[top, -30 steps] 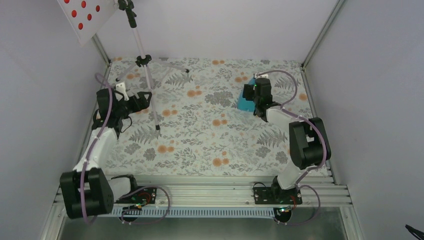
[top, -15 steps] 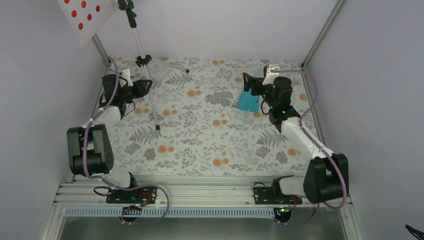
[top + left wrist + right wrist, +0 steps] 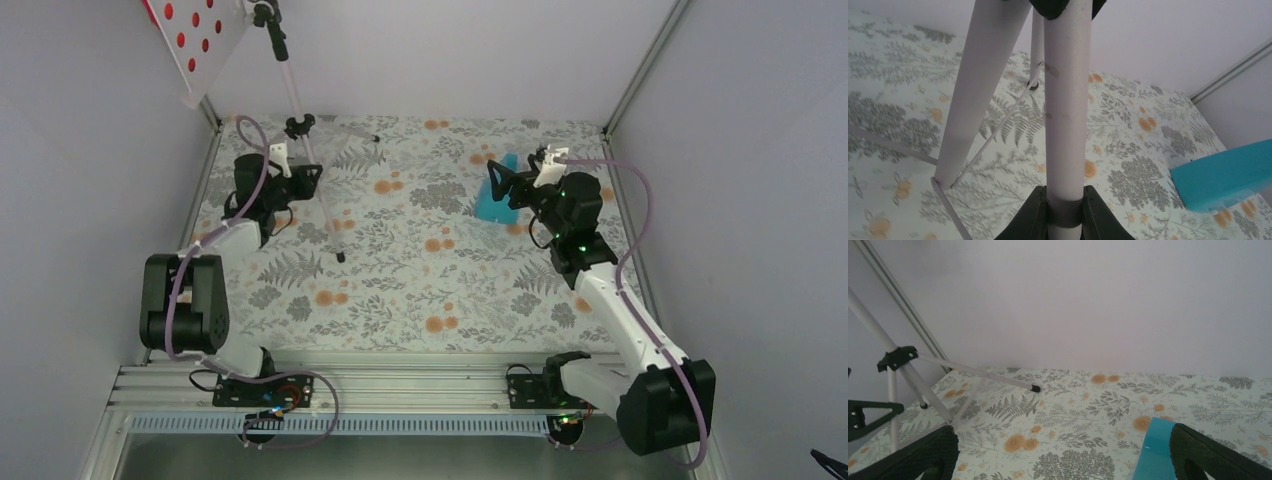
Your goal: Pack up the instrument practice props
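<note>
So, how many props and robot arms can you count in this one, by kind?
Music stand: 1
Metronome, turquoise: 1
Robot arms: 2 (left arm, right arm)
Total: 4
Red shows through the holes of the stand's desk, but no sheets can be counted.

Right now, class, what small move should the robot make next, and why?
Probably lower the right fingers around the metronome and close them. They stand wide open close to it, with its turquoise body showing between them, not gripped, while the left fingers clamp the stand leg.
</note>
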`<state>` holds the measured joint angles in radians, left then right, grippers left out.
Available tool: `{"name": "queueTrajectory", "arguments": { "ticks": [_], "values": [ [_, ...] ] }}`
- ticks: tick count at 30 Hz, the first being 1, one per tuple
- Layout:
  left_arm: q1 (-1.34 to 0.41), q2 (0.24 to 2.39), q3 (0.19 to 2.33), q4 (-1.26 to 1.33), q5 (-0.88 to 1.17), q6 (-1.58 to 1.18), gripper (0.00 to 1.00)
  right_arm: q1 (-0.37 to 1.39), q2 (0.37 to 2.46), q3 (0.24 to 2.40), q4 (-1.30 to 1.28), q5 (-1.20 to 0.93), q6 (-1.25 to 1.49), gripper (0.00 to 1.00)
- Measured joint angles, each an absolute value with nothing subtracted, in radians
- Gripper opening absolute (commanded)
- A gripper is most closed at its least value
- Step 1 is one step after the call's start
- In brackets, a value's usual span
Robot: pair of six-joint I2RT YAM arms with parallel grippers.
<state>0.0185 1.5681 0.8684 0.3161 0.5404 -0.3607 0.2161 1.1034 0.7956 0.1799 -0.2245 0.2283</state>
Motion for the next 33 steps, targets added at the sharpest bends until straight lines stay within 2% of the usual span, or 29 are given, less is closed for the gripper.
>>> {"name": "queueTrajectory", "arguments": {
  "ticks": [6,11,17,23,26,31,33],
  "values": [
    [-0.189,1.416,0.744,0.303,0.28,-0.463,0.02,0.236,1.032,0.779,0.146,-0.228,0.234,1.0],
    [-0.476,1.337,0.702,0.254,0.015,-0.608,0.02,0.285,1.01,0.751,0.11,-0.231,0.259,1.0],
    [-0.817,1.367,0.751,0.187,-0.339,-0.805,0.03,0.355,0.973,0.745,0.079,-0.23,0.29,1.0],
    [-1.01,1.488,0.859,0.162,-0.517,-0.937,0.04,0.416,0.967,0.779,0.026,-0.222,0.305,1.0],
    [-1.046,1.533,0.9,0.163,-0.546,-0.962,0.21,0.44,0.963,0.808,0.011,-0.223,0.311,1.0],
    [-1.057,1.539,0.905,0.204,-0.524,-0.974,0.7,0.463,0.96,0.86,0.003,-0.231,0.321,1.0],
    [-1.059,1.53,0.9,0.222,-0.508,-0.965,0.82,0.472,0.963,0.878,0.002,-0.236,0.324,1.0]
  ]
}}
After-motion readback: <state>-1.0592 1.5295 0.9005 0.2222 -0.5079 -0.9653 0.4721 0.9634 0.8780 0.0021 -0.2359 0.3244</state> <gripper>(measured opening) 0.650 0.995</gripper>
